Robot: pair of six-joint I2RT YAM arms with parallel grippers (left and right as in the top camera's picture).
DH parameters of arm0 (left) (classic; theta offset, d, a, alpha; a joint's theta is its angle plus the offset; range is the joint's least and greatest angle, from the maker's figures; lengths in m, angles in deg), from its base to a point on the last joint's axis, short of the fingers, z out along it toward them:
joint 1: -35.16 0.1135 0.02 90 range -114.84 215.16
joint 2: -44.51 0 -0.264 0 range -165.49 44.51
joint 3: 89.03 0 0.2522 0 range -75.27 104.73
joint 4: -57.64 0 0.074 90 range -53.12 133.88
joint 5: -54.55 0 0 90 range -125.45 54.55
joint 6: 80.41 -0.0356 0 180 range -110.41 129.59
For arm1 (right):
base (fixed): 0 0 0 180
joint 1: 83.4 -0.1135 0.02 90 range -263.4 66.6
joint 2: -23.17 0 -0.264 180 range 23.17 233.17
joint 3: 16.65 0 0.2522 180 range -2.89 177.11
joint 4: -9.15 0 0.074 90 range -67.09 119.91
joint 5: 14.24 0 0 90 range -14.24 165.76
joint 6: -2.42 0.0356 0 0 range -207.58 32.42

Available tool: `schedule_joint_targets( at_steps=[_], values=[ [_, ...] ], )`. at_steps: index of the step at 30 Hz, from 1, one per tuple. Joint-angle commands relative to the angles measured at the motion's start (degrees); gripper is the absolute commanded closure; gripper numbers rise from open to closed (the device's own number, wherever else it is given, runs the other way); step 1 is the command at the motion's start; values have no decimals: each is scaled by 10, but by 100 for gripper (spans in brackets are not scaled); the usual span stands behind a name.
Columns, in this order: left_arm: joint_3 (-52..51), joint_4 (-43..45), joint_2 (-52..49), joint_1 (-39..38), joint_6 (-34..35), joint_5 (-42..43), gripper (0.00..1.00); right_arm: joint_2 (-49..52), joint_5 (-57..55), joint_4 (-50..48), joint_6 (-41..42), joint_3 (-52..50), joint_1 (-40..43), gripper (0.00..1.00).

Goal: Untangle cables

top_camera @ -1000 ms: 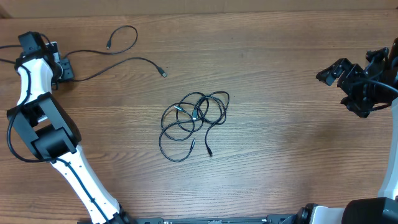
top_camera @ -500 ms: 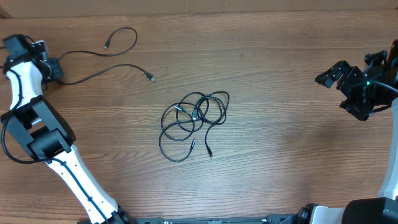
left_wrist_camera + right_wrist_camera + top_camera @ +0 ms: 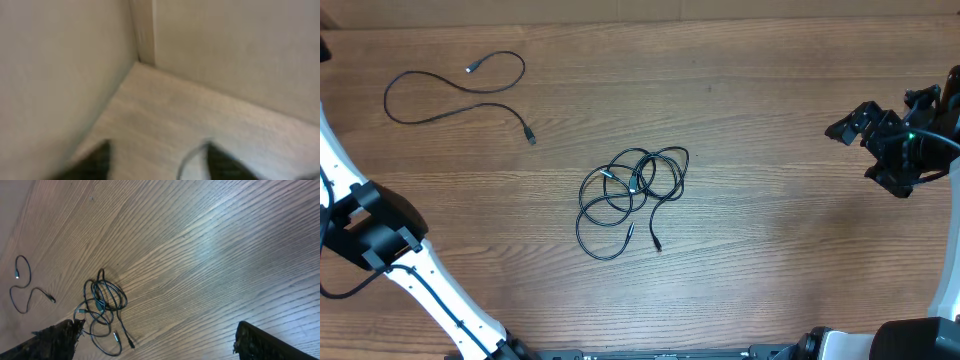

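Two grippers of mine are standing open: my right gripper (image 3: 157,342) is gaping wide, with the tangled cables (image 3: 102,312) lying well out in front of it and one loose cable (image 3: 22,287) lying beyond them; my left gripper (image 3: 160,162) is showing blurred, parted fingertips.

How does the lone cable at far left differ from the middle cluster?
The lone cable lies as one open curve; the middle cluster is tight overlapping loops. The lone cable's strands barely cross; the middle cluster's cross repeatedly. Both are thin and black.
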State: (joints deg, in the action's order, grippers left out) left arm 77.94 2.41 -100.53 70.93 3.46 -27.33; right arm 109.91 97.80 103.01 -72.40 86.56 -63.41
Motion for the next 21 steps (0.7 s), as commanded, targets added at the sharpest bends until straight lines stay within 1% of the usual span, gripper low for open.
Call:
schedule_joint_targets(
  at_steps=[1,3,5,6,8,10,13,16,19,21],
  values=[
    [-42,-54,-9,-4,27,25,20,2,-5,-4,0,-2,-2,1],
    [-64,-88,-9,-10,47,33,7,2,-5,-4,0,-2,-2,1],
    [-87,-113,-9,-19,51,64,0,2,-5,-5,0,-2,-2,1],
    [-114,-134,-9,-31,51,101,0,2,-3,-8,0,-2,-2,1],
    [-143,-142,-9,-47,51,130,0,2,12,-15,0,-2,-2,0],
    [-166,-148,-9,-66,53,140,0,2,48,-29,0,-2,-4,0],
    [-185,-158,-9,-97,64,136,0,2,68,-47,0,-2,-25,0],
    [-186,-186,-9,-134,66,85,0,2,60,-68,0,-2,-63,0],
    [-190,-216,-9,-172,88,12,0,2,52,-93,0,-2,-104,0],
    [-202,-222,-9,-195,98,-13,0,2,41,-104,0,-2,-130,0]
  ],
)
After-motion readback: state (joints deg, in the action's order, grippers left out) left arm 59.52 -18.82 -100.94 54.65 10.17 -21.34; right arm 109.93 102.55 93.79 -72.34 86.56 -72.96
